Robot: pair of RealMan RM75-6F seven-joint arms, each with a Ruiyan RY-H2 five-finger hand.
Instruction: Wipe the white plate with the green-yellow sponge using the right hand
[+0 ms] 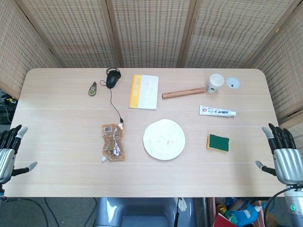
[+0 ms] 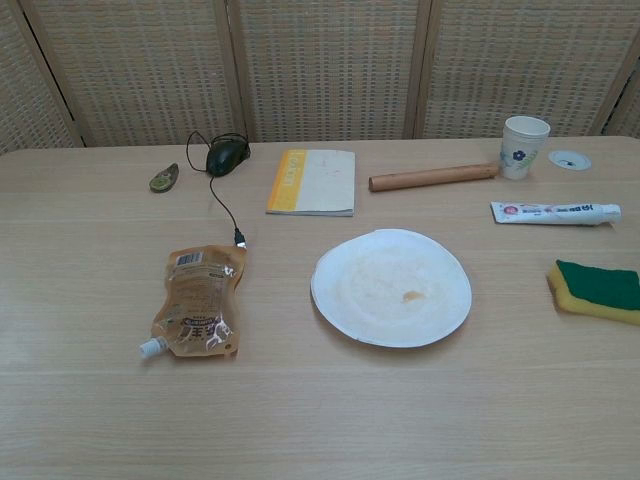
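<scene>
The white plate [image 1: 164, 139] [image 2: 390, 288] lies flat near the table's middle, with a small brownish speck on it. The green-yellow sponge [image 1: 218, 142] [image 2: 597, 290] rests green side up to the plate's right, a short gap between them. My right hand [image 1: 284, 155] hovers off the table's right front edge, fingers spread, holding nothing, well clear of the sponge. My left hand [image 1: 9, 151] is at the left front edge, fingers apart and empty. Neither hand shows in the chest view.
A brown pouch [image 1: 113, 141] lies left of the plate. Behind are a yellow-spined notebook [image 1: 144, 91], a black mouse [image 1: 113, 79] with its cable, a wooden rolling pin [image 1: 183, 93], a paper cup [image 1: 216, 83], a toothpaste tube [image 1: 217, 111] and a small lid [image 1: 232, 83].
</scene>
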